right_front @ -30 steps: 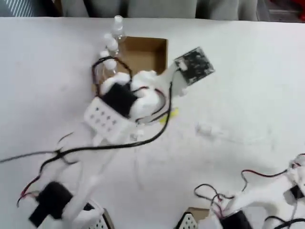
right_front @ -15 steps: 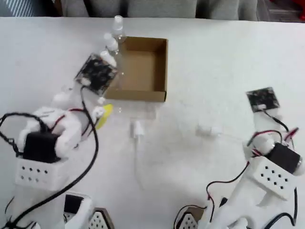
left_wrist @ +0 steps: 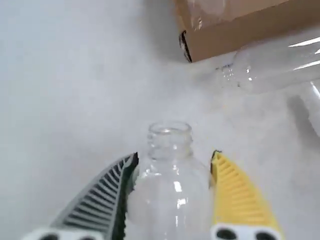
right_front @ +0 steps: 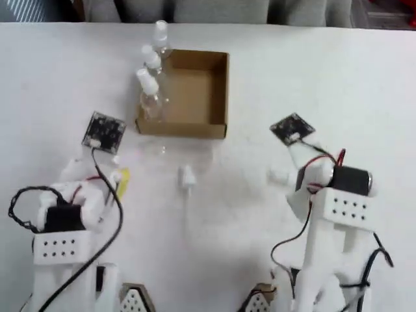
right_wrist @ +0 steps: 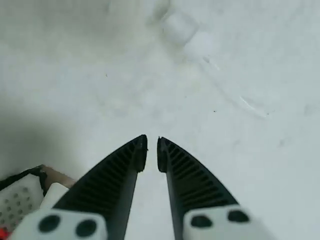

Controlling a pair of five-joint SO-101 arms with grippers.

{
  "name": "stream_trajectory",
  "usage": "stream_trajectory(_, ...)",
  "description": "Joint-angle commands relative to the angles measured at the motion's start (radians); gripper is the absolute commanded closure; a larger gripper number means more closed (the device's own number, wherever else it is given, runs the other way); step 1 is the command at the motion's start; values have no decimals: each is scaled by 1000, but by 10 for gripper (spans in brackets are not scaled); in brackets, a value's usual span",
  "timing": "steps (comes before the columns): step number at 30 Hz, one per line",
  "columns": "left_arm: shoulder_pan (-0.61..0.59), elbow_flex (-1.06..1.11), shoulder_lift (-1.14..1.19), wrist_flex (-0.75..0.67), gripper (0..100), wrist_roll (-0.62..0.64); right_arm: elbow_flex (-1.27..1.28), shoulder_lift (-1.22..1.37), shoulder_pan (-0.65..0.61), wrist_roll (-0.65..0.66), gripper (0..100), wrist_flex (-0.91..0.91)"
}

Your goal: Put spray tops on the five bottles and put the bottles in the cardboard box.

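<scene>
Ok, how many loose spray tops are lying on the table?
2. One spray top lies in front of the cardboard box; the other lies farther right, just ahead of the right gripper. The arms may hide more.

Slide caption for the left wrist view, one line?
Left gripper grips a capless clear bottle; a second clear bottle lies on the table by the cardboard box corner.

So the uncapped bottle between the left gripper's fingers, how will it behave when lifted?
The bottle looks clear, thin-walled and empty, so it is probably light and slightly squashy in the left gripper. Its smooth round body may slip or twist in the grip. Set on its side, it would likely roll.
</scene>
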Motion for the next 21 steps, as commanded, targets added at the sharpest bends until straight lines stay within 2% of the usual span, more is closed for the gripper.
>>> stream_trajectory(1,-10,14,-28,-28,980,97,-46,45,-12,-51,974,8)
stream_trajectory(6,35,48,7,-28,980,160,-41,53,-12,-54,974,8)
stream_trajectory(16,61,-127,507,-129,980,189,-38,53,-12,-55,974,10)
stream_trajectory(19,62,-175,591,-130,972,267,-37,61,-12,-64,974,8)
stream_trajectory(21,62,-198,627,-126,916,311,-37,61,-12,-104,974,4)
